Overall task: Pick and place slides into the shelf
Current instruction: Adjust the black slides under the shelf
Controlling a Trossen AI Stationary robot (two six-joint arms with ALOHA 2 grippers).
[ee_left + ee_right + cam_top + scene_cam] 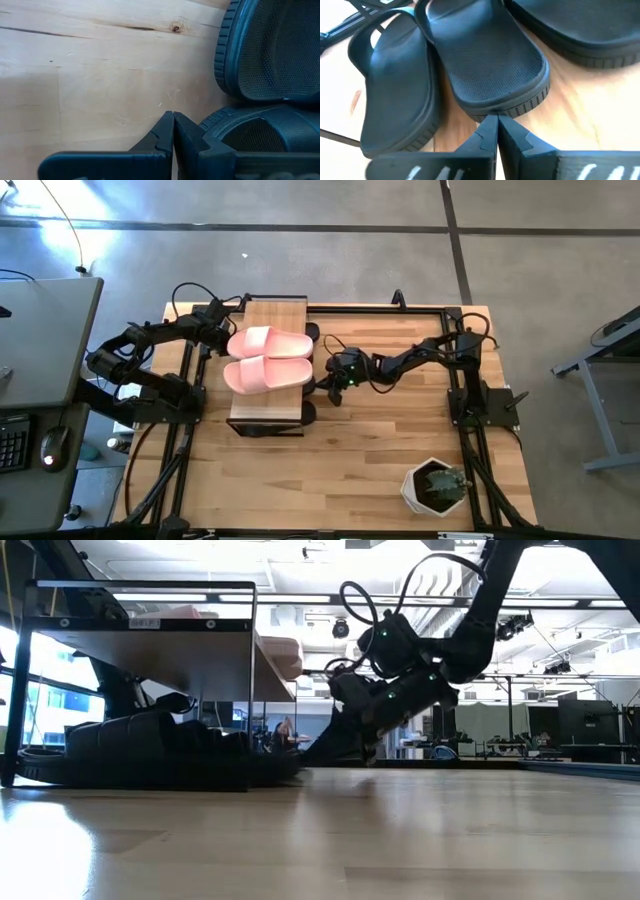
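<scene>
The shelf [272,315] stands at the table's centre left. Two pale pink slides [268,358] lie side by side on its plank top. Black slides [150,745] lie on the table under it. In the right wrist view one [490,60] lies between another [395,105] and a third [580,30]. My right gripper [496,125] is shut at the shelf's right side [325,378], its tips low at the table [365,750]. My left gripper [173,122] is shut at the shelf's left far corner [218,338], beside two black slides [270,50]. My right gripper sets its shut fingertips against the ribbed sole edge [506,111] at the rounded end of the middle black slide. It comes slanting down from the table's right side. The slide lies sole down under the shelf. My left gripper stands right beside a black slide's edge [212,125]; I cannot tell whether it touches it.
A white hexagonal pot with a green plant [437,485] stands near the table's front right corner. A black frame rail [380,308] runs round the table. Bare wood [350,450] lies in front of the shelf.
</scene>
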